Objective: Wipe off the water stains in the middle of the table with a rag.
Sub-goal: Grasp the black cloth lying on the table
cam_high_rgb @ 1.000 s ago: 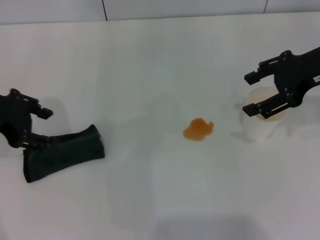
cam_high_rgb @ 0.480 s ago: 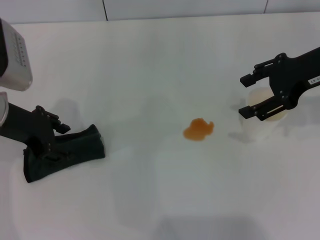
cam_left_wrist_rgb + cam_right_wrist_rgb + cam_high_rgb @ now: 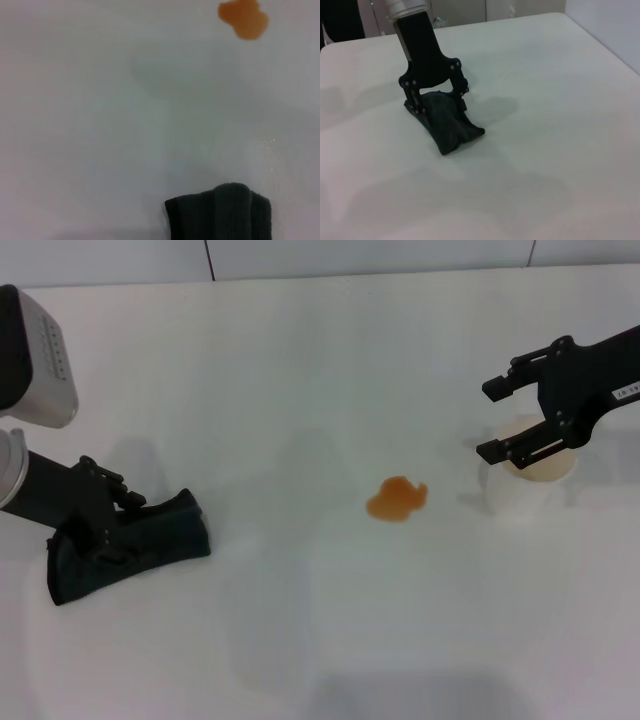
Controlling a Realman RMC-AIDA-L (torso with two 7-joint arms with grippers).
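Observation:
The water stains (image 3: 397, 498) are a small orange blotch in the middle of the white table (image 3: 300, 370); they also show in the left wrist view (image 3: 244, 17). The dark green rag (image 3: 150, 545) lies folded at the table's left, also seen in the left wrist view (image 3: 220, 212) and the right wrist view (image 3: 451, 127). My left gripper (image 3: 108, 518) is low over the rag's left part, open, with a finger on each side of the cloth (image 3: 436, 100). My right gripper (image 3: 497, 420) is open and empty at the right, well away from the stain.
A white paper cup (image 3: 525, 485) stands upright on the table just below my right gripper, to the right of the stain. The table's back edge meets a grey wall (image 3: 350, 255). Bare table lies between the rag and the stain.
My left gripper has moved right and down onto the rag, its arm now reaching in from the upper left. My right gripper has stayed nearly still above the cup. Rag and stain are unmoved.

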